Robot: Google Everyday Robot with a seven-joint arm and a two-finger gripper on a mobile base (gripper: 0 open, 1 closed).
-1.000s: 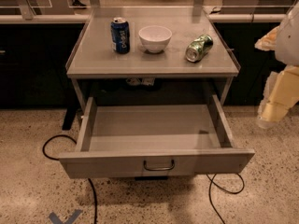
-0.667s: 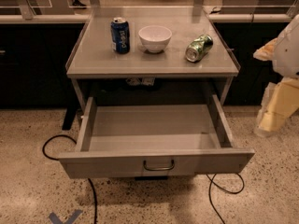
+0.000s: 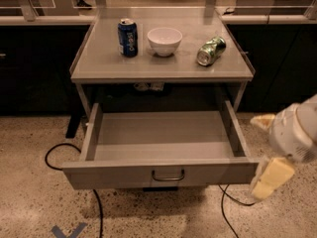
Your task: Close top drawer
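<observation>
Gripper (image 3: 254, 156), with its two cream fingers (image 3: 271, 176) spread apart and holding nothing, hangs just off the right end of the wide grey metal top drawer (image 3: 109, 174), beside the front panel. A second ago it stood higher, level with the tabletop above the drawer and further out to the right. It has since come down and in toward the drawer's right front corner. I cannot tell whether either finger touches the panel.

The drawer itself has not moved. It stands pulled fully out from under the grey metal table (image 3: 99, 67), its shallow tray bare inside, and its small metal loop handle (image 3: 168, 175) at the centre of the front is untouched.

Above and behind the drawer, on the tabletop, stand an upright blue soda can (image 3: 128, 37) and a round white bowl (image 3: 164, 40), with a green can (image 3: 211, 50) lying on its side to their right. A black cable (image 3: 53, 150) loops on the floor to the drawer's left.

So the closing push has not begun. The drop looks like an approach, and the gripper probably still needs to get in front of the panel before pushing it back.
</observation>
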